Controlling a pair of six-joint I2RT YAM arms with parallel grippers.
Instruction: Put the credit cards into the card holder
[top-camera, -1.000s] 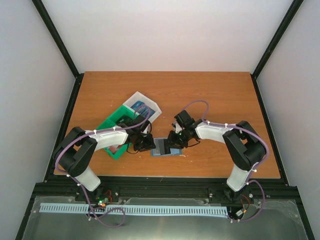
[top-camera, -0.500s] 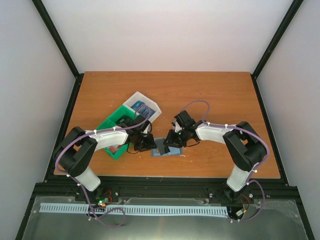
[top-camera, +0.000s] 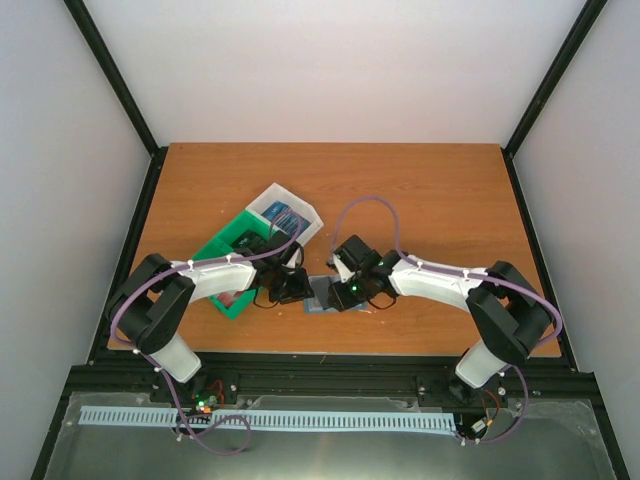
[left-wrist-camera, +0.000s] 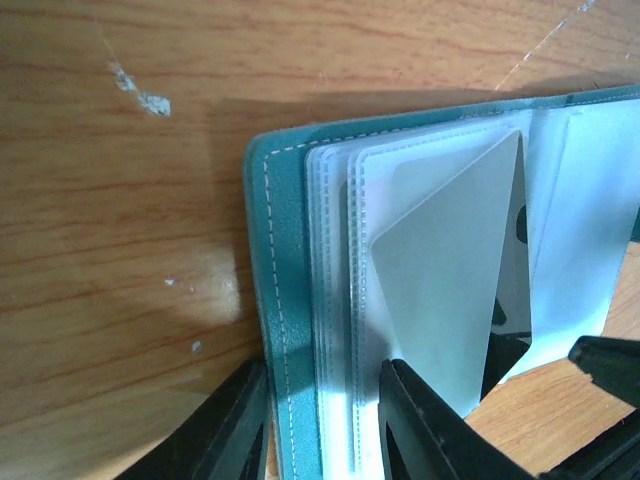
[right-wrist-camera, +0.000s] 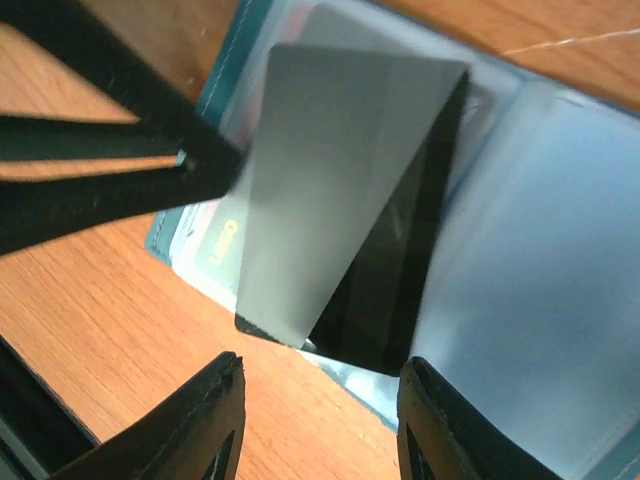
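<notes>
The teal card holder lies open on the table between the arms. In the left wrist view its cover and clear sleeves sit between my left gripper's fingers, which are part open over them. A grey-looking card stands tilted among the sleeves. In the right wrist view this card is dark, with grey glare on part of it. My right gripper is open just below it, not touching it. More cards lie in the white bin.
A green bin sits left of the holder under the left arm. A white bin stands behind it. The left gripper's fingers show at the upper left of the right wrist view.
My right gripper has turned and risen a little, over the open holder, and the right arm has stretched out. The left gripper has stayed at the holder's left edge.
</notes>
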